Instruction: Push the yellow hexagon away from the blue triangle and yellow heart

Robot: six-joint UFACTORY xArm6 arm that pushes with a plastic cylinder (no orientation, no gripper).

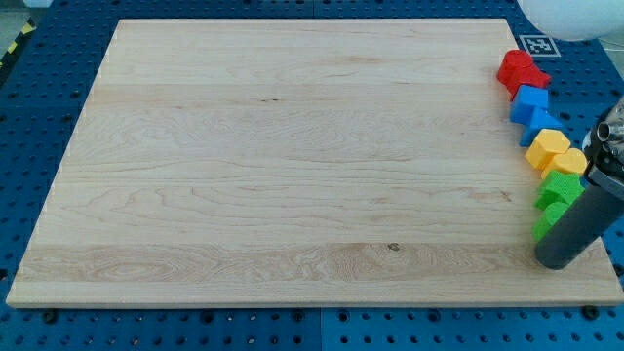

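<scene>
A column of blocks runs down the board's right edge. From the top it holds red blocks (521,70), a blue block (529,100), a second blue block (543,125) that may be the triangle, a yellow block (547,147) that looks like the hexagon, and another yellow block (571,162), perhaps the heart. The two yellow blocks touch each other, and the upper one touches the lower blue block. My tip (558,263) rests at the board's lower right, just below the green blocks and well below the yellow ones. The rod hides part of the column's right side.
Two green blocks (560,187) (548,223) lie between my tip and the yellow blocks. The wooden board (292,166) sits on a blue perforated table (39,117). A white object (570,15) is at the view's top right.
</scene>
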